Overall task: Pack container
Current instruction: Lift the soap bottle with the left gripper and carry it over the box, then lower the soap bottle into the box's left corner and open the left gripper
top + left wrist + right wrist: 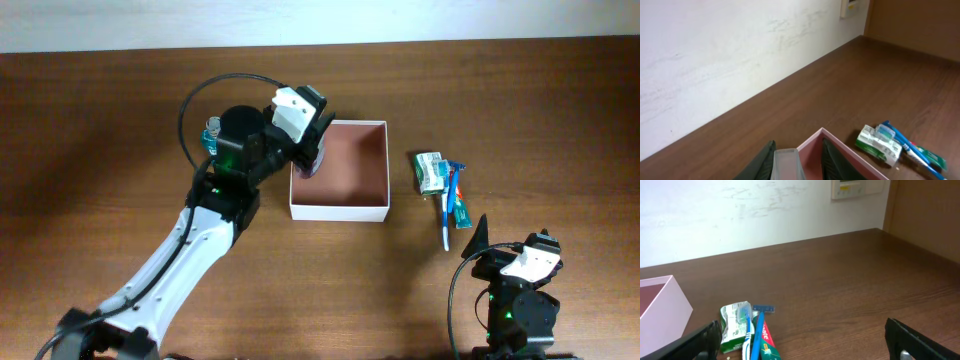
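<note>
Packing looked barely started — the container [338, 211] sat on the table [120, 120] apparently empty, the left gripper [798, 152] at its left wall pinching a pale translucent item [786, 165], while carton [430, 172], toothbrush [447, 218], toothpaste tube [461, 213] and small bottle [213, 131] lay outside — the right gripper [802, 330] spread wide, holding nothing.

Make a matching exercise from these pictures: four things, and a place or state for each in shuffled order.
1. container
2. carton
3. left gripper
4. right gripper

A. fingers wide apart, empty
B. right of the container, by the toothbrush
C. open-topped, reddish-brown inside
D. fingers closed on a pale item at the container's left wall

Pairs: 1-C, 2-B, 3-D, 4-A
</note>
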Action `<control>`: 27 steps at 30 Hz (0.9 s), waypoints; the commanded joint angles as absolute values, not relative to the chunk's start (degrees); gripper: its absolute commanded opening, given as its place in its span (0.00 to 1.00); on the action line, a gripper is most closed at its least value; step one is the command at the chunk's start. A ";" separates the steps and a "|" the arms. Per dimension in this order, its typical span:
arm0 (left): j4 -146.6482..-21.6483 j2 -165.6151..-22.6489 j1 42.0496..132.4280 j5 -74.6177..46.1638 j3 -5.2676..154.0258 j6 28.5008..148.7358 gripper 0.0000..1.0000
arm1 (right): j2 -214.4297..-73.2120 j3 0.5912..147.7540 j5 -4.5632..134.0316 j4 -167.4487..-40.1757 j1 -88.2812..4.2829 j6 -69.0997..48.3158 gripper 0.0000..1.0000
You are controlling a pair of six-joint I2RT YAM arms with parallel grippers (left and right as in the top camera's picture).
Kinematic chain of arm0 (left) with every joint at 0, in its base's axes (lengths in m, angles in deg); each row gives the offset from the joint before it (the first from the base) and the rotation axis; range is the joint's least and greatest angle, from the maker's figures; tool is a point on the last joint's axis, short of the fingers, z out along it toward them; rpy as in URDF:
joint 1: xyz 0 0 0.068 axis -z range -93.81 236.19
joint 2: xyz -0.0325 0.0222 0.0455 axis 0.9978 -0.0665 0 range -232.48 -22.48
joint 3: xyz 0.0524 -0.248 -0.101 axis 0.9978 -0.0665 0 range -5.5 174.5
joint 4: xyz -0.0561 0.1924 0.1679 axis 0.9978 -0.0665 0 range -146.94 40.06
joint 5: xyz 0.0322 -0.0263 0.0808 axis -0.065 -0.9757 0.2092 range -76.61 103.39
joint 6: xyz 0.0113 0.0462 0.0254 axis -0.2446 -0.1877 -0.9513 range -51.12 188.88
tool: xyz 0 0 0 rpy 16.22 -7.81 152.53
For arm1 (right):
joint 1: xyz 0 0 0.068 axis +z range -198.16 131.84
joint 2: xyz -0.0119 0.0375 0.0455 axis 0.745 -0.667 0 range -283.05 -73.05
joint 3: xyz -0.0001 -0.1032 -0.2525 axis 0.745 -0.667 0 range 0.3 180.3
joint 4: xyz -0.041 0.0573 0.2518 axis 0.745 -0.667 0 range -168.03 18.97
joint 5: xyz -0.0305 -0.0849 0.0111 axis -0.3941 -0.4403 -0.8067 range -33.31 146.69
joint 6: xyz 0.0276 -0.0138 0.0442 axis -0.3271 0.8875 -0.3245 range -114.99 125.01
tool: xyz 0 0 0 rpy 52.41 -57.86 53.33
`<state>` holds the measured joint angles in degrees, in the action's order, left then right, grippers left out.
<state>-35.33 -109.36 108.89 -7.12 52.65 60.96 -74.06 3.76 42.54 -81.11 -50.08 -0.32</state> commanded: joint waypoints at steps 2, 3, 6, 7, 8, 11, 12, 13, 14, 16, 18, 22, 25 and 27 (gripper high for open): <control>-30.59 -112.85 108.93 -6.71 53.48 60.39 0.30 | -73.89 3.61 42.58 -81.57 -50.49 0.10 0.99; -29.69 -113.62 108.93 -6.69 53.48 60.39 0.30 | -73.89 3.61 42.60 -81.57 -50.49 0.10 0.98; -27.59 -115.67 108.91 -5.59 53.48 60.39 0.30 | -73.89 3.61 42.58 -81.57 -50.49 0.10 0.99; -26.68 -116.55 108.93 -4.17 53.48 60.39 0.29 | -73.89 3.61 42.60 -81.57 -50.49 0.10 0.98; -26.17 -117.01 108.91 -3.54 53.48 60.39 0.29 | -73.89 3.61 42.60 -81.57 -50.49 0.10 0.98; -23.18 -119.32 108.93 -0.52 53.48 60.41 0.29 | -73.89 3.61 42.58 -81.57 -50.49 0.10 0.98; -22.54 -119.91 108.93 -0.04 53.48 60.43 0.29 | -73.89 3.61 42.58 -81.57 -50.49 0.10 0.98; -22.00 -120.37 108.93 0.20 53.48 60.46 0.29 | -73.89 3.61 42.60 -81.57 -50.49 0.10 0.99; -21.01 -121.38 108.93 0.46 53.48 60.91 0.28 | -73.89 3.61 42.58 -81.57 -50.49 0.10 0.99; -20.36 -122.25 108.93 1.75 53.48 62.90 0.25 | -73.89 3.61 42.58 -81.57 -50.49 0.10 0.98; -20.07 -123.26 108.93 2.93 53.48 63.71 0.24 | -73.89 3.61 42.60 -81.57 -50.49 0.10 0.99; -19.97 -124.09 108.93 7.78 53.48 67.34 0.21 | -73.89 3.61 42.58 -81.57 -50.49 0.10 0.99; -19.94 -124.17 108.93 10.76 53.48 69.81 0.21 | -73.89 3.61 42.58 -81.57 -50.49 0.10 0.99; -19.90 -124.17 108.93 10.97 53.48 69.83 0.21 | -73.89 3.61 42.60 -81.57 -50.49 0.10 0.99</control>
<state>-21.34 -124.39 108.91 7.46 52.65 67.28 -74.06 3.76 42.67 -81.11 -50.08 -0.34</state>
